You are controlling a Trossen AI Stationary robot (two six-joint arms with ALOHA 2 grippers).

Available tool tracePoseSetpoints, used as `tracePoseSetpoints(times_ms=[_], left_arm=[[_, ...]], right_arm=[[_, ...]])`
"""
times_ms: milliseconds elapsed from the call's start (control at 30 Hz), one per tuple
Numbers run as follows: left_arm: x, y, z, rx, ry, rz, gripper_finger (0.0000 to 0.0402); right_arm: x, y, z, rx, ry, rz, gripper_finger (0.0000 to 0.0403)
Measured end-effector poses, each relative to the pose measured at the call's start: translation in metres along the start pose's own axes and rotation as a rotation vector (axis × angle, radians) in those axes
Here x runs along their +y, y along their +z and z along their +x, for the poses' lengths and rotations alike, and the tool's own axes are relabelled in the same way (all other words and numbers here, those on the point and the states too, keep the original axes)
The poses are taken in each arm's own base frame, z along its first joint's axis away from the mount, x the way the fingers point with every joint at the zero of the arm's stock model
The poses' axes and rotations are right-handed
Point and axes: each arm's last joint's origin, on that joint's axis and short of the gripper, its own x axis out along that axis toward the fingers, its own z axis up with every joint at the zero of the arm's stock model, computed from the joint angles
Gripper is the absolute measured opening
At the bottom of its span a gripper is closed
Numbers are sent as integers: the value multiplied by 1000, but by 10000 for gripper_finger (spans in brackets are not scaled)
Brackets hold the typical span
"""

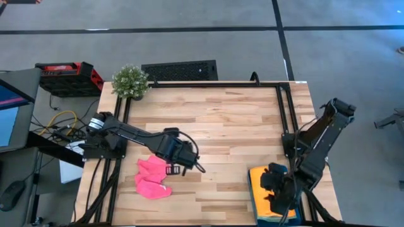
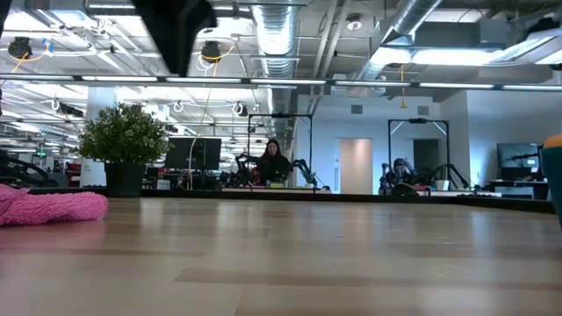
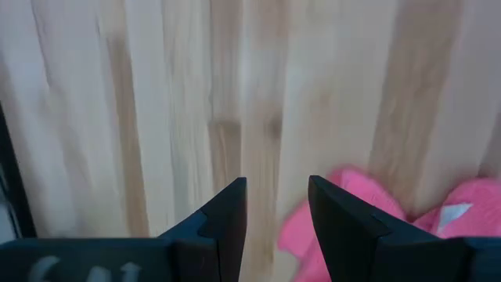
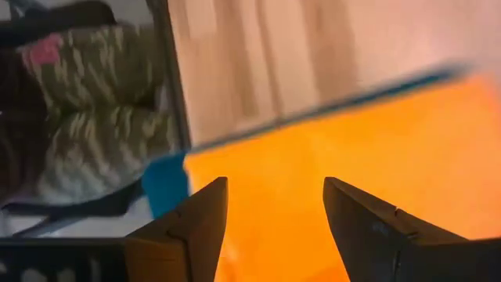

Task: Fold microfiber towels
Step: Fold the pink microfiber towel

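A hot pink towel (image 1: 151, 178) lies crumpled on the wooden table near its left front; it also shows in the low view (image 2: 48, 206) and the left wrist view (image 3: 356, 205). My left gripper (image 1: 192, 165) hangs open just to the right of it, above the table, its fingers (image 3: 227, 215) pointing down with bare wood between them. At the front right an orange towel (image 1: 259, 178) lies flat on a dark teal towel (image 1: 254, 205). My right gripper (image 1: 278, 200) stands open above that towel (image 4: 352, 141), clear of it.
A potted plant (image 1: 130, 81) stands at the table's far left corner. Black frame rails (image 1: 281, 107) run along the table's sides. The wood between the two arms is bare. People sit at desks in the room behind (image 2: 272, 162).
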Motion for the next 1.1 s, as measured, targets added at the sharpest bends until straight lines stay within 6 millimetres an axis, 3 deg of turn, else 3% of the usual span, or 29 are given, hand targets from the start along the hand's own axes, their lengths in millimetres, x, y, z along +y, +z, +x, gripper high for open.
tracePoseSetpoints(times_ms=[200,600,900,1100], left_arm=[[-4,-27,31,65,-22,-144,131],[-17,-68,109,177,-168,-311,131],[-11,-95,135,267,-18,-376,131],[-3,-101,138,281,82,-371,131]], right_arm=[[-11,15,-12,-140,-42,-119,233],[-27,38,-8,-162,-118,-183,233],[-36,47,-8,-163,-145,-167,233],[-40,52,-8,-164,-158,-169,233]])
